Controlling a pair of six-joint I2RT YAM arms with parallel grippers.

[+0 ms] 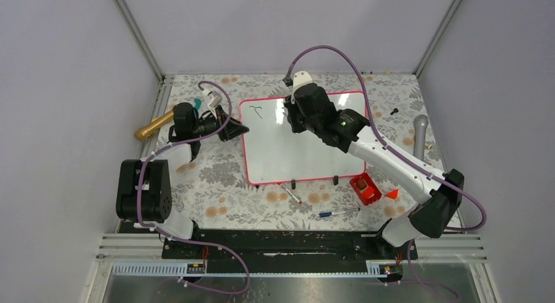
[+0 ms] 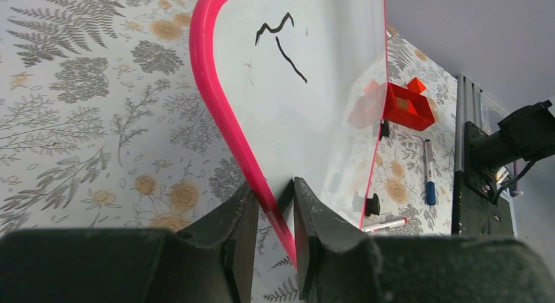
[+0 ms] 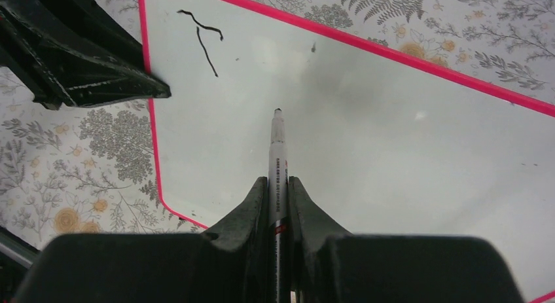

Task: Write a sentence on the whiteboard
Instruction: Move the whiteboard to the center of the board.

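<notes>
The whiteboard, white with a pink frame, is held up at a tilt over the middle of the floral table. The sentence on it is two black strokes, a wavy bar over a slanted line, near its far left corner. My left gripper is shut on the board's left edge, the pink frame pinched between its jaws. My right gripper hangs over the board's far part, shut on a white marker. Its tip points at the board right of the strokes; contact cannot be told.
Two black clips sit on the board's near edge. A red-capped marker, a blue-capped pen, a red box and an orange piece lie in front. A gold microphone lies far left, a grey one right.
</notes>
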